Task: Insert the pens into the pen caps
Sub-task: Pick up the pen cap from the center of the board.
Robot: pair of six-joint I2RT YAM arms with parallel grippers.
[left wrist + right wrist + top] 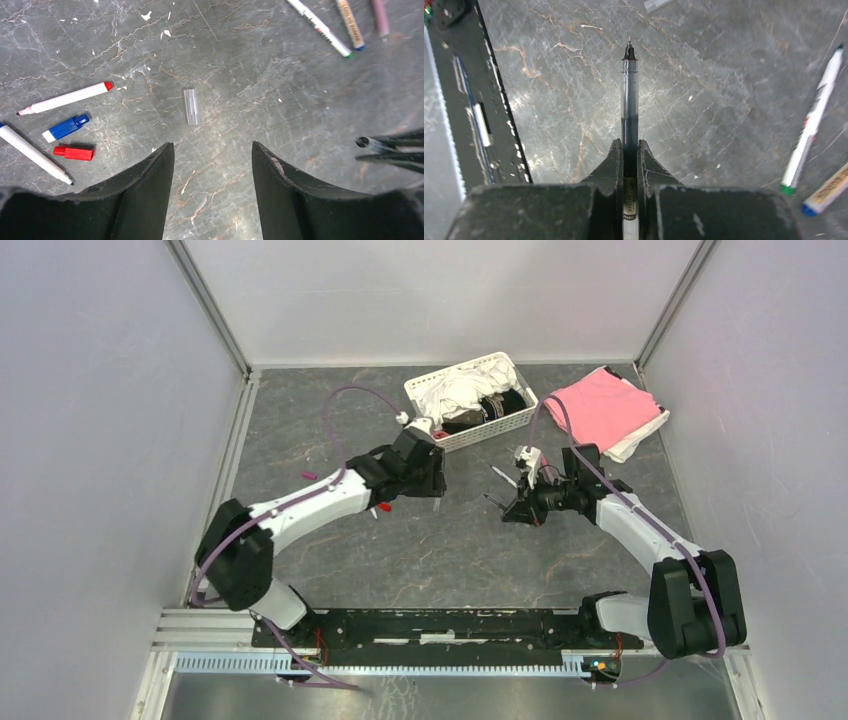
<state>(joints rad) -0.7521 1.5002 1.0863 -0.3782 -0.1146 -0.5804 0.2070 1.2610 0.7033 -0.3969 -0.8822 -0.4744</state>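
Note:
My left gripper (212, 145) is open and empty, hovering over a clear pen cap (191, 106) that lies on the table just ahead of its fingertips. To its left lie a white pen with a red end (65, 98), a blue cap (65, 128), a red cap (75, 152) and a white pen with a dark tip (32, 152). My right gripper (629, 145) is shut on a dark pen (629, 90), uncapped tip pointing forward above the table. White pens with a green end (811, 125) and a blue end (826, 192) lie to its right.
A white basket (470, 400) of cloths stands at the back centre, a pink cloth (605, 410) at the back right. A pinkish pen (380, 17) lies by the green and blue ones. A magenta cap (309, 475) lies far left. The metal rail (469, 110) runs along the near edge.

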